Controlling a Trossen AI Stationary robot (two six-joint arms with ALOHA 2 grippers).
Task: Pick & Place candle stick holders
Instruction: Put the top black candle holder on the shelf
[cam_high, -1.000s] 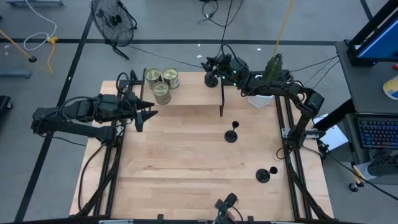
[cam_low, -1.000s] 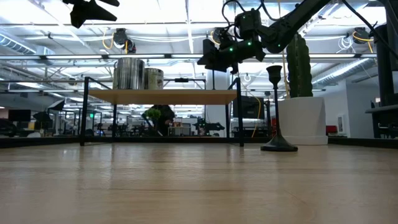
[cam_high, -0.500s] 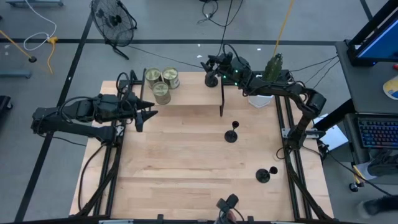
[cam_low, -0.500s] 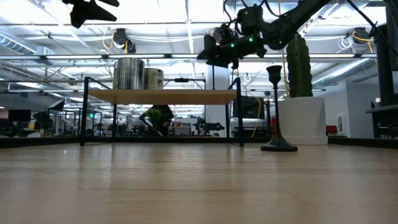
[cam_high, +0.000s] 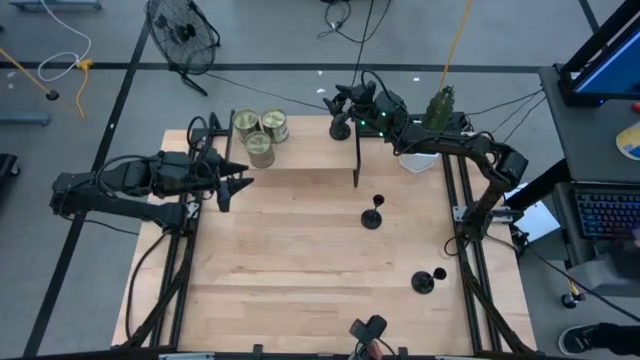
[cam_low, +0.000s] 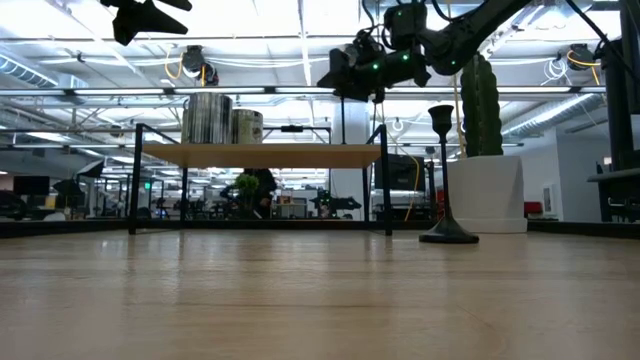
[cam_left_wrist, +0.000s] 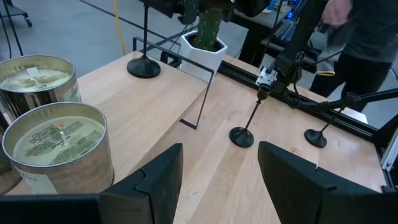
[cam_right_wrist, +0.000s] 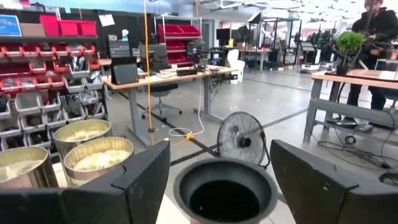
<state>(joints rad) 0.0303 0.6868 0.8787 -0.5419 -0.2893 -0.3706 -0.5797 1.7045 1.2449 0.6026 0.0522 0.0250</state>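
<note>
Your right gripper (cam_right_wrist: 224, 186) had its jaws wide around the cup of one candle stick holder (cam_right_wrist: 225, 190) on the shelf (cam_high: 300, 150) near the tins (cam_high: 259, 136). Rigid, top-heavy; grip its thin stem. Two holders (cam_high: 372, 214) stood below the shelf. Left gripper (cam_high: 238, 179) waited, jaws apart.

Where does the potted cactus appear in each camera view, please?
High view: the cactus stands at the table's far right corner, just right of the raised shelf.
Low view: the cactus rises in its white pot at the right, beside the shelf's right end.
Left wrist view: the cactus sits just past the shelf's far end.
Right wrist view: not in it.
Shared landmark: the raised shelf, next to the cactus in all three.
</note>
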